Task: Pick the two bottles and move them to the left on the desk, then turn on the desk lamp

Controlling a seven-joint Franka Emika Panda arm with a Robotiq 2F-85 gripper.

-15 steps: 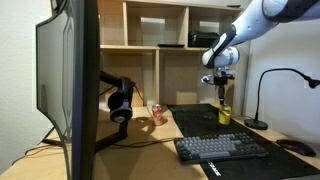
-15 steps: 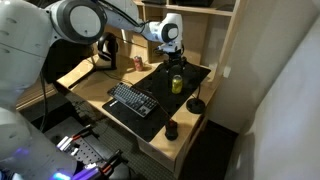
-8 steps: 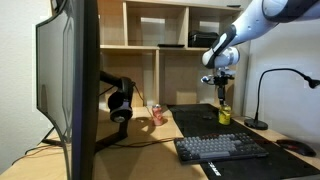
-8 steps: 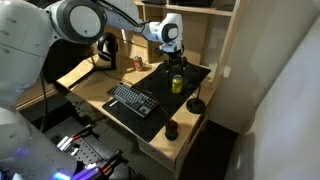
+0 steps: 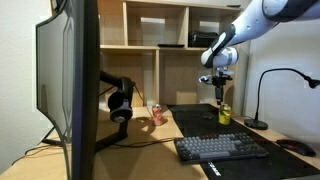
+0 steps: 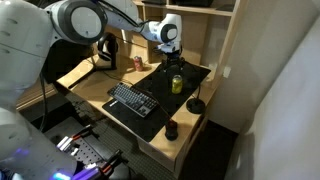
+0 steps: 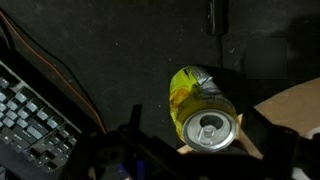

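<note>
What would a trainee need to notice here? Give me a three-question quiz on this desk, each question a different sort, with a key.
1. True or false: the yellow-green can stands on the keyboard.
2. Which thing is nearest the pink-red can? A) headphones B) desk lamp C) keyboard
3. Fill in: the gripper hangs directly above the ____.
Key: 1 false, it stands on the black mat; 2 A; 3 yellow-green can.
</note>
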